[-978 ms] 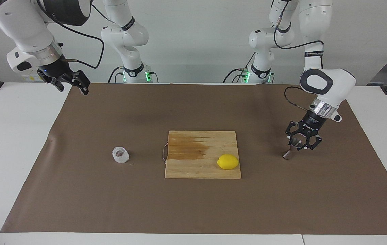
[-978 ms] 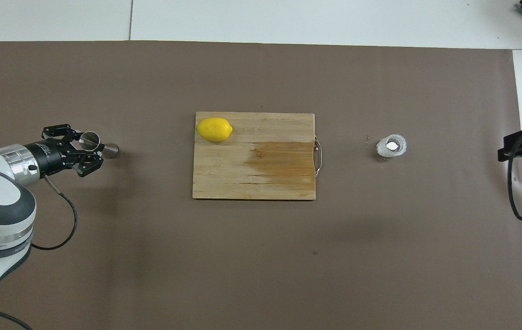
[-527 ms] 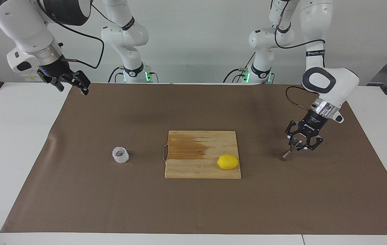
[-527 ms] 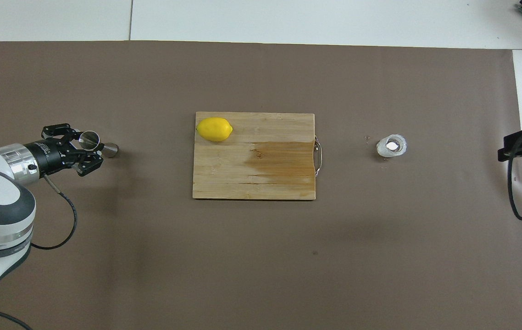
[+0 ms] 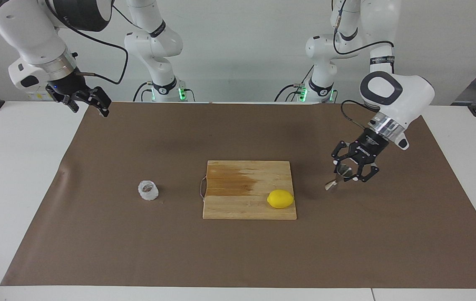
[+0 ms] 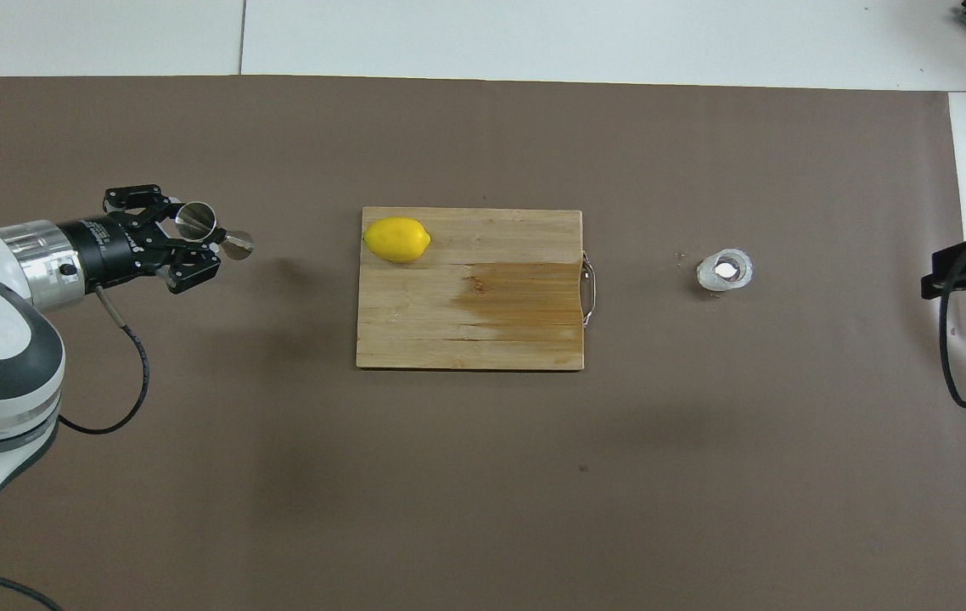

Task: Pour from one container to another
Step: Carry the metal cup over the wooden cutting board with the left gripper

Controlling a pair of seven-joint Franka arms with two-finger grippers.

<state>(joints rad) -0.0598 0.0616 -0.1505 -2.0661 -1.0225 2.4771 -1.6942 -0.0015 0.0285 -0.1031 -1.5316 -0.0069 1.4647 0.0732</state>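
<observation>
My left gripper (image 5: 345,170) (image 6: 193,240) is shut on the steel hourglass jigger (image 5: 330,185) (image 6: 237,246). It holds the jigger tilted, a little above the brown mat, between the left arm's end of the table and the cutting board. The small clear whitish cup (image 5: 148,190) (image 6: 726,270) stands upright on the mat beside the board's handle end, toward the right arm's end, with something white inside. My right gripper (image 5: 89,108) (image 6: 958,270) waits open and empty, high over the mat's edge at the right arm's end.
A wooden cutting board (image 5: 238,184) (image 6: 491,322) with a darker wet-looking patch lies mid-table between jigger and cup. A yellow lemon (image 5: 280,199) (image 6: 397,239) rests on its corner toward the left arm's end. The brown mat (image 5: 238,251) covers most of the table.
My left gripper has lifted the jigger off the mat and carried it toward the cutting board, tilting it. The right arm, cup and lemon have not moved.
</observation>
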